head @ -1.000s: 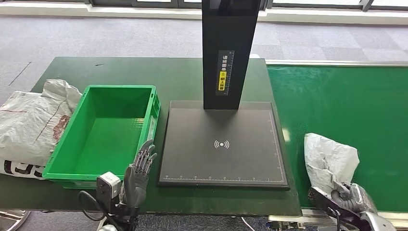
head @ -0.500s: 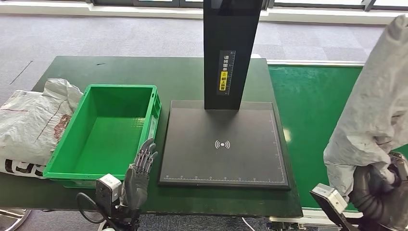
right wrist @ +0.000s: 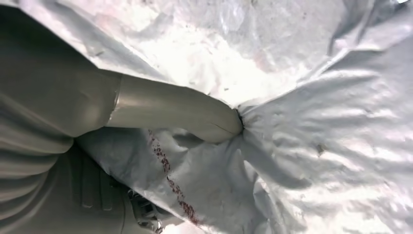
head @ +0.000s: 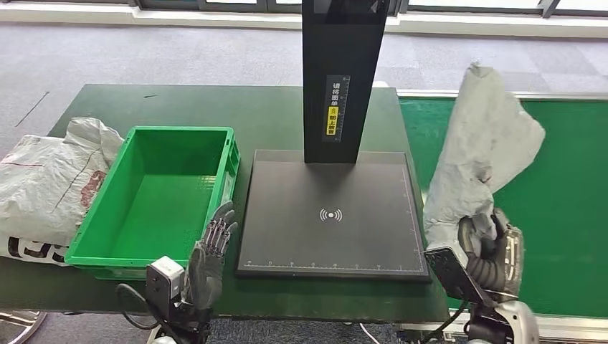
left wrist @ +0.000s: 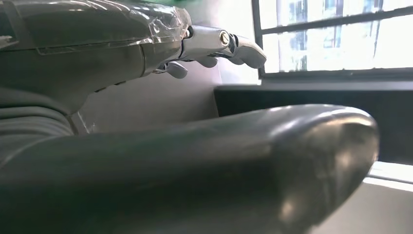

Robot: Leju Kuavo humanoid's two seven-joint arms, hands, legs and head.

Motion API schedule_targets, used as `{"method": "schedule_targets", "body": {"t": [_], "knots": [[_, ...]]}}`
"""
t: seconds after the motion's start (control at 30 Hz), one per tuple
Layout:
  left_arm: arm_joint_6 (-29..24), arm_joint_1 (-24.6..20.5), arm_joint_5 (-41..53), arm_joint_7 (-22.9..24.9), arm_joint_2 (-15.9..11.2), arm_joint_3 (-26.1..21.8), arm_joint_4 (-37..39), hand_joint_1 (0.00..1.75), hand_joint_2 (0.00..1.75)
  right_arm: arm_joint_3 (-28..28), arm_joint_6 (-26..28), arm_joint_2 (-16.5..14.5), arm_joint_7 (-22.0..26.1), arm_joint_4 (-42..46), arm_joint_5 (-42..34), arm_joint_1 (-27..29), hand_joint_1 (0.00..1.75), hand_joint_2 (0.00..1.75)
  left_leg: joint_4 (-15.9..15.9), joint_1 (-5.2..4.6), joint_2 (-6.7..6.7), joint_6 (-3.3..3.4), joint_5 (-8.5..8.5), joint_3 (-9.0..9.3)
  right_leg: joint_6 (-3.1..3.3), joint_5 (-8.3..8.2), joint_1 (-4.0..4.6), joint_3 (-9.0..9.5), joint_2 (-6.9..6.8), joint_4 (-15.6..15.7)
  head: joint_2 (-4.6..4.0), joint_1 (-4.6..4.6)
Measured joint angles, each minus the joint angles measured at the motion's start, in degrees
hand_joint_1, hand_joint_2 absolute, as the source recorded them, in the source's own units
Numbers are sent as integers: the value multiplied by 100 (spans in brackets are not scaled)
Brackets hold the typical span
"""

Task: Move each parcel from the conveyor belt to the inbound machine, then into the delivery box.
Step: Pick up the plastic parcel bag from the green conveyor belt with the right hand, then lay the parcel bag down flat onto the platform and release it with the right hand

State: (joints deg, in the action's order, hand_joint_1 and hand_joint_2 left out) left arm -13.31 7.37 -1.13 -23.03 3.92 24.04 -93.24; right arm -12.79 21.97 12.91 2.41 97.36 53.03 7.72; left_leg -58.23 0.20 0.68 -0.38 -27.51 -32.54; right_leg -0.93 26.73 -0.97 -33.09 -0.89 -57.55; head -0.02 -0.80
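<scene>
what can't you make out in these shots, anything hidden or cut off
- Right hand, head view: its fingers are buried in the grey parcel it grips.
- Grey parcel, right wrist view: fills the frame, so its outline and any label cannot be seen.
- White bag, head view: cut off by the left edge; its black print is unreadable.
- Inbound machine: its post runs off the top edge.
- Left wrist view: the left hand's thumb blocks most of the scene.

You have a dark green worktop [head: 179, 107] standing on grey carpet tiles [head: 143, 54]. At its left end lies a crumpled white sack [head: 43, 183] with dark print you probably can't read, touching the worktop's edge and hanging partly off it.
</scene>
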Motion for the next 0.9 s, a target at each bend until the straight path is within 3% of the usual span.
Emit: {"method": "schedule_targets", "body": {"t": [0.17, 0.43, 0.47, 0.57, 0.6, 0.9], "knots": [[-756, -51, 83, 272, 74, 43, 28, 0, 0, -536, -398, -501, 153, -1242, -489, -570, 175, 175, 1, 6, 2, -4, 0, -1, 2, 0, 6, -4, 9, -3, 0, -1], [-923, -62, 120, 451, 99, 187, 70, 0, 0, -1112, -531, -1209, 204, -2387, -704, -1057, 175, 175, 1, 9, -2, -5, 0, -6, 4, 2, 8, -6, 1, -3, 0, -1], [-930, -71, 132, 449, 102, 195, 89, 0, 0, -1135, -535, -1248, 205, -2441, -702, -1081, 167, 175, 1, 8, -2, -4, 0, -6, 4, 2, 7, -6, 1, -2, 0, -1], [-925, -122, 149, 425, 109, 215, 173, 0, 0, -1166, -509, -1340, 227, -2591, -698, -1153, 36, 175, 1, 5, -3, -4, 0, -7, 3, 2, 4, -6, 1, -1, 0, -1], [-910, -141, 140, 408, 113, 217, 205, 0, 0, -1166, -486, -1361, 234, -2638, -691, -1181, 0, 175, 1, 4, -3, -4, 0, -7, 3, 1, 3, -6, 1, -1, 0, -1], [-652, -274, -2, 251, 120, 221, 433, 0, 0, -1166, -399, -1471, 205, -2804, -599, -1300, 0, 175, 0, 3, -2, -4, 0, -6, 2, 1, 3, -9, 2, -1, 0, -1]]}}
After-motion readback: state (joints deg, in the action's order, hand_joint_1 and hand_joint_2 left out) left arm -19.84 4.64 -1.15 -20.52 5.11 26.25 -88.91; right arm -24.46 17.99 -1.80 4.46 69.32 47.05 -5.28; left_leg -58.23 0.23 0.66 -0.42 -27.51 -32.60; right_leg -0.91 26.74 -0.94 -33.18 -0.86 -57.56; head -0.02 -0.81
